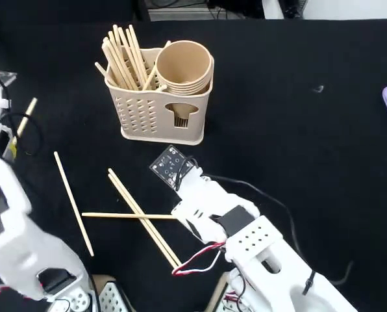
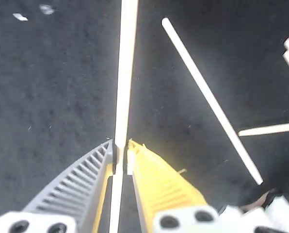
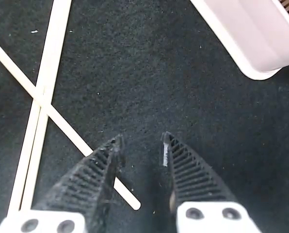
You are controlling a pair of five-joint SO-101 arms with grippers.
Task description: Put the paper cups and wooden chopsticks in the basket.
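Left gripper (image 2: 119, 145) is clamped on one wooden chopstick (image 2: 124, 73) at the left edge of the black table (image 1: 297, 130). Right gripper (image 3: 140, 141) hangs with its jaws apart, holding nothing, just over the right end of a loose chopstick (image 1: 109, 214) that crosses a pair of chopsticks (image 1: 125, 192) near centre. Another chopstick (image 1: 73, 204) lies left of them. At far centre the basket (image 1: 158, 120) holds stacked paper cups (image 1: 184, 65) on its right side and a bundle of chopsticks (image 1: 122, 58) on its left.
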